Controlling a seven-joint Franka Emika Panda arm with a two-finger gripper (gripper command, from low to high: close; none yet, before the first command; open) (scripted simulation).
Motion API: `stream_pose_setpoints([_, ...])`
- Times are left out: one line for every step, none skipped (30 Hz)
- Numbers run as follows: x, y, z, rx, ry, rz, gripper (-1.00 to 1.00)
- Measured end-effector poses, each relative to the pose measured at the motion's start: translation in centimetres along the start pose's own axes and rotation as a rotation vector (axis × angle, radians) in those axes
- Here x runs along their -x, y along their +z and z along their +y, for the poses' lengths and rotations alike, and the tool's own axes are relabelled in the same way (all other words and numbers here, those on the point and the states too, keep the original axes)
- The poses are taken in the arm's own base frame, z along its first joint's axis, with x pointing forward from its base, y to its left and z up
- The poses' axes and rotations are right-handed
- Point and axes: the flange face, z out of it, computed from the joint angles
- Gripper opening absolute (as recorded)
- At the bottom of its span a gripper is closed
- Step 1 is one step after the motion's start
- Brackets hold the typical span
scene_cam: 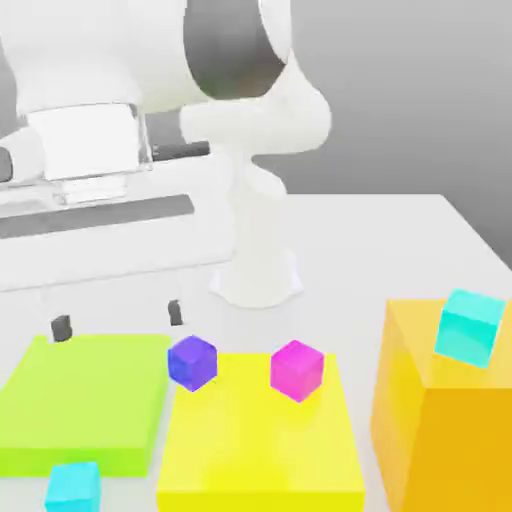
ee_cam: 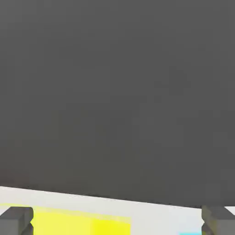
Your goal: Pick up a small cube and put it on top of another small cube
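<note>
The small cube [scene_cam: 72, 487], bright sky-cyan, sits on the white table at the front of the exterior view's left, just in front of the lime-green slab [scene_cam: 85, 400]. The other small cube [scene_cam: 297, 370], magenta-pink, rests on the far part of the yellow slab [scene_cam: 260, 440]. My gripper [scene_cam: 118, 320] hangs open above the far edge of the green slab, its dark fingertips [scene_cam: 62, 327] wide apart with nothing between them. It is well behind and above the cyan cube. In the hand view the gripper [ee_cam: 117, 221] shows both fingertips [ee_cam: 16, 220] at the corners.
A purple-blue cube [scene_cam: 192, 362] sits at the yellow slab's far left corner, close to my left fingertip. A tall orange block [scene_cam: 440, 410] on the exterior view's right carries a larger turquoise cube [scene_cam: 470, 328]. The arm's white base [scene_cam: 255, 270] stands behind the slabs.
</note>
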Motion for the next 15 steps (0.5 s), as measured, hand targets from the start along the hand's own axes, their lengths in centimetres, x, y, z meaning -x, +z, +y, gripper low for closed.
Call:
stream_pose_setpoints([-0.2, 1.5, 0.8, 0.019, -0.003, -0.013, 0.0])
stream_pose_setpoints([-0.3, 3.0, 1.6, 0.039, -0.007, -0.026, 0.0])
stream_pose_setpoints([-0.4, 4.4, 2.5, 0.059, -0.011, -0.038, 0.0])
stream_pose_setpoints([-0.5, 5.8, 3.4, 0.08, -0.015, -0.049, 0.0])
stream_pose_setpoints([-0.5, 7.2, 4.4, 0.101, -0.019, -0.06, 0.0])
stream_pose_setpoints([-0.5, 8.5, 5.5, 0.124, -0.022, -0.07, 0.0])
stream_pose_setpoints([-0.5, 9.7, 6.6, 0.147, -0.026, -0.08, 0.0])
stream_pose_setpoints([-0.5, 10.9, 7.7, 0.17, -0.031, -0.089, 0.0])
stream_pose_setpoints([-0.5, 12.0, 8.8, 0.194, -0.035, -0.098, 0.0])
stream_pose_setpoints([-0.4, 13.1, 9.8, 0.213, -0.04, -0.104, 0.0])
stream_pose_setpoints([-0.4, 14.4, 10.4, 0.222, -0.043, -0.106, 0.0])
stream_pose_setpoints([-0.3, 15.8, 10.8, 0.227, -0.045, -0.107, 0.0])
stream_pose_setpoints([-0.1, 17.2, 11.3, 0.23, -0.045, -0.108, 0.0])
stream_pose_setpoints([0.1, 18.7, 11.7, 0.23, -0.045, -0.109, 0.0])
stream_pose_setpoints([0.2, 19.5, 11.9, 0.231, -0.044, -0.111, -1.0])
